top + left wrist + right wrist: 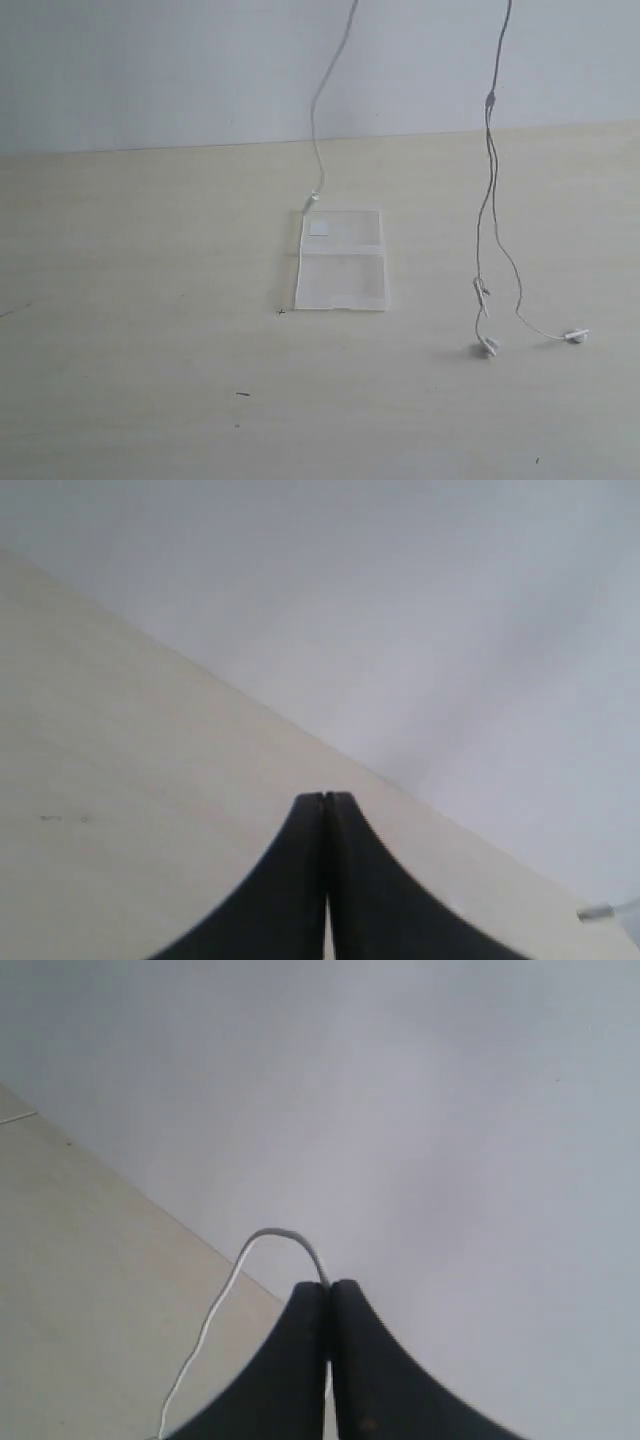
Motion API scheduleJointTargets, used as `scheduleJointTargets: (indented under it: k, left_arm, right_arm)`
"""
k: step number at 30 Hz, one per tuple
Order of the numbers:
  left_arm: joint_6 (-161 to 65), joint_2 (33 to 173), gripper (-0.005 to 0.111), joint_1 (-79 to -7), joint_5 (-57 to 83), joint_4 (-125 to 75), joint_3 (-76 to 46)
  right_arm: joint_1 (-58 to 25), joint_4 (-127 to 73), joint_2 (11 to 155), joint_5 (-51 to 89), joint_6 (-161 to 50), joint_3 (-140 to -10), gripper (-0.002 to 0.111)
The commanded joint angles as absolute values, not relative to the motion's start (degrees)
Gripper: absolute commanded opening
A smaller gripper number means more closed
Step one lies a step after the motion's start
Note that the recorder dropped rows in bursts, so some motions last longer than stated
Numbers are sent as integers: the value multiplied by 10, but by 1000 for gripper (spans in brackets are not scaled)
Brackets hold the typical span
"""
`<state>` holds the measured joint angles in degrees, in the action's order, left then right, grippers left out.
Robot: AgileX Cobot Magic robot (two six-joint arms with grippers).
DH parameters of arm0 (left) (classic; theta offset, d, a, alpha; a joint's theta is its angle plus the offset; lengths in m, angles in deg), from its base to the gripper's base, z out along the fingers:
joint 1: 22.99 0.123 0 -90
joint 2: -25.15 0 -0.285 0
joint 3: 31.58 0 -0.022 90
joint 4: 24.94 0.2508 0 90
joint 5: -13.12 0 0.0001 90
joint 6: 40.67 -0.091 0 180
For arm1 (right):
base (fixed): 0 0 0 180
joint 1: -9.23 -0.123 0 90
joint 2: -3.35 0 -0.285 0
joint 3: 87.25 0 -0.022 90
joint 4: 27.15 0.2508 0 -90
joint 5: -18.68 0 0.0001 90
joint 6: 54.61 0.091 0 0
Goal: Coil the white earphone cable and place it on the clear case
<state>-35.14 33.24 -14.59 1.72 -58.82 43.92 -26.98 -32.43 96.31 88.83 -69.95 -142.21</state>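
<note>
Exterior view: the white earphone cable (490,98) is hung in two strands from above the frame, not yet coiled.

Its plug (315,197) is dangled at the wall-side edge of the clear case (340,262); both earbuds (576,336) are rested on the table (150,300), well to the case's right. The right gripper (329,1285) is pinched tight on the wire, and the left gripper (326,798) is pressed together too (no wire is seen there, and nothing is held). Light, limp, slippery handling is expected, so hold is best taken near the ends.

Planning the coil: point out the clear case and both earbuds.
clear case (345,280): exterior view, bare lower panel.
earbud nearer the case (488,347): exterior view, its body.
farther earbud (576,336): exterior view, its body.
</note>
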Motion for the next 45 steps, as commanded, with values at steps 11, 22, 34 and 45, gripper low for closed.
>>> scheduleJointTargets:
  k: [11, 22, 34, 45]
  left_arm:
    - [-1284, 365, 0, -201, -189, -1249, 428]
    - [-1375, 634, 0, -201, -278, -1249, 330]
    - [-1425, 957, 55, -217, -461, -1249, 160]
    - [-1448, 1075, 64, -358, -319, -1249, 34]
  right_arm:
    - [-271, -323, 966, 865, -668, -1482, 0]
    - [-271, -290, 966, 858, -646, -1482, 0]
    - [-271, -290, 960, 864, -621, -1482, 0]
    - [-271, -290, 960, 882, -621, -1482, 0]
